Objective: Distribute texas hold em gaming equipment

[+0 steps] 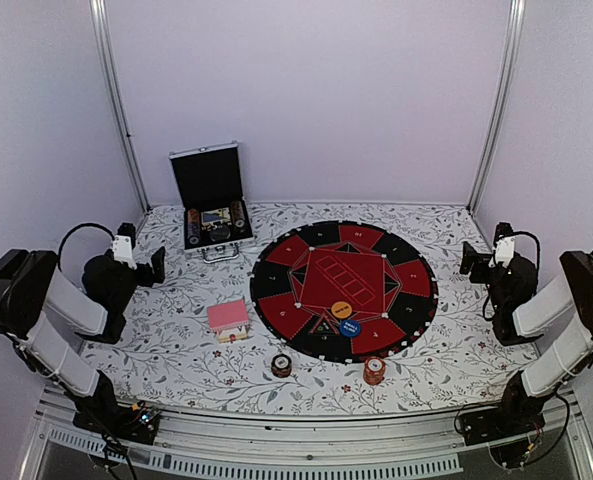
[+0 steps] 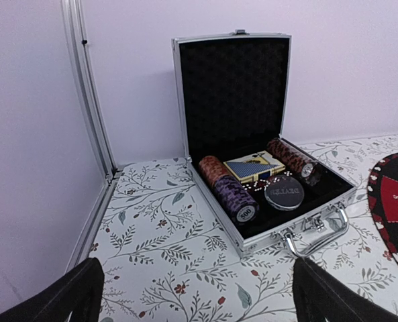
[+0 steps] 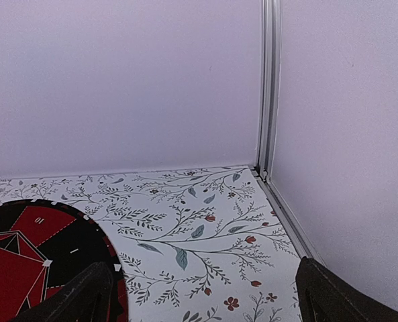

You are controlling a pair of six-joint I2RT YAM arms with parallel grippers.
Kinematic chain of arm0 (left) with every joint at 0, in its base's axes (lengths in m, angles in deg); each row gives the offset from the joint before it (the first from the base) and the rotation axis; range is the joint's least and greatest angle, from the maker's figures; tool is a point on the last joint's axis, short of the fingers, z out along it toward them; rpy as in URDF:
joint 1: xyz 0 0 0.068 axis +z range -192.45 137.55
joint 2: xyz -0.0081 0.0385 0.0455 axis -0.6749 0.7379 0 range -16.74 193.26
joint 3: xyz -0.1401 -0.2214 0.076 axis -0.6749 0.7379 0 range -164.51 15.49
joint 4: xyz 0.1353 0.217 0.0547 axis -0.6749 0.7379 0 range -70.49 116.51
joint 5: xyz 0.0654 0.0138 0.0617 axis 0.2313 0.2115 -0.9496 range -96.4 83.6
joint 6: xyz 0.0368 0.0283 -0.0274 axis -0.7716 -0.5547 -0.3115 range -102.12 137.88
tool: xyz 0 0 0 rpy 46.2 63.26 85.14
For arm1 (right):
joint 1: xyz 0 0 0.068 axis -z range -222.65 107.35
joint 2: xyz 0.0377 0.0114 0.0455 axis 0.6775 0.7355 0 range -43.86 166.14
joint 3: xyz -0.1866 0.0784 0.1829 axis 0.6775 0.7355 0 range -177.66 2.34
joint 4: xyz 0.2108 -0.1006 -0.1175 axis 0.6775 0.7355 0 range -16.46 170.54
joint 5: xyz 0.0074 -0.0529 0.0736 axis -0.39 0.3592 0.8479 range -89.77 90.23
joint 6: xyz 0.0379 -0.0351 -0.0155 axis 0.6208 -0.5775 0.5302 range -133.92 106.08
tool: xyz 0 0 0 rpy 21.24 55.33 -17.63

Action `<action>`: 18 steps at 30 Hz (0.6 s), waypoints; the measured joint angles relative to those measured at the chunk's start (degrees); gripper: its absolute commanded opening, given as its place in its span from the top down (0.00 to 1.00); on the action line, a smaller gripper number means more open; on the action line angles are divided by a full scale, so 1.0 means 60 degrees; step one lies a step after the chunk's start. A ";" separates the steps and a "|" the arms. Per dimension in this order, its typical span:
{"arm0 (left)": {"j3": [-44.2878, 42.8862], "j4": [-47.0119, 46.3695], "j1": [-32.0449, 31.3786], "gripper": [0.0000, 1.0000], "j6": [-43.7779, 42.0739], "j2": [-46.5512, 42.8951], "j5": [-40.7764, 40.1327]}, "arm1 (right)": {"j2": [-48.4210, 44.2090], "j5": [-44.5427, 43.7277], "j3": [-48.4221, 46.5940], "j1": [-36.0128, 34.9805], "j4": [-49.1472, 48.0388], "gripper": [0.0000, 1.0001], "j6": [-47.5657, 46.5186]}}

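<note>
Left end effector point(image 2: 199, 292): fingers wide apart, empty, facing the open case point(image 2: 232, 94). Pink card box point(image 1: 228, 318) on tabletop point(image 1: 176, 345), just left of round mat point(image 1: 321, 236). Left chip stack point(image 1: 281, 365) and right chip stack point(image 1: 374, 371) near front edge. Orange button point(image 1: 341, 310) and blue button point(image 1: 347, 327) on mat. Right end effector point(image 3: 205, 295): wide apart, empty.

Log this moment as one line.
left tool open | right tool open | pink box beside mat | two chip stacks near front | case open
</note>
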State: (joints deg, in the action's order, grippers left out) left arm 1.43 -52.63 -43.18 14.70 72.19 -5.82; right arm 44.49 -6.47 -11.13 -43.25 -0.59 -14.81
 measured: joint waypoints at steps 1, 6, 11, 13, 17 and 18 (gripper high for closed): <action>0.0000 0.0000 0.0000 0.00 0.0000 0.0000 0.0000 | 0.0000 0.0000 -0.0004 0.0000 0.0000 0.01 0.0000; 0.0000 0.0000 0.0000 0.00 0.0000 0.0000 0.0000 | 0.0000 0.0000 -0.0004 0.0000 0.0000 0.01 0.0000; 0.0000 0.0000 0.0000 0.00 0.0000 0.0000 0.0000 | 0.0000 -0.0004 -0.0004 0.0000 0.0000 0.01 0.0004; 0.0000 0.0000 0.0000 0.00 0.0000 0.0000 0.0000 | 0.0000 -0.0033 -0.0004 0.0000 0.0000 0.01 0.0004; -0.0197 0.0579 0.0011 0.00 -0.0004 -0.0157 0.0186 | -0.0044 -0.0408 0.0004 0.0000 0.0138 0.01 0.0244; -0.0357 0.0882 0.0011 0.00 -0.0007 -0.0262 0.0240 | -0.0073 -0.0481 0.0022 0.0000 0.0120 0.01 0.0302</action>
State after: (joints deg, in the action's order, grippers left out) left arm -0.72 -47.34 -43.12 14.66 70.61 -4.38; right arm 44.06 -9.35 -11.00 -43.25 0.13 -12.99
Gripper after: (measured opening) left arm 0.993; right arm 0.989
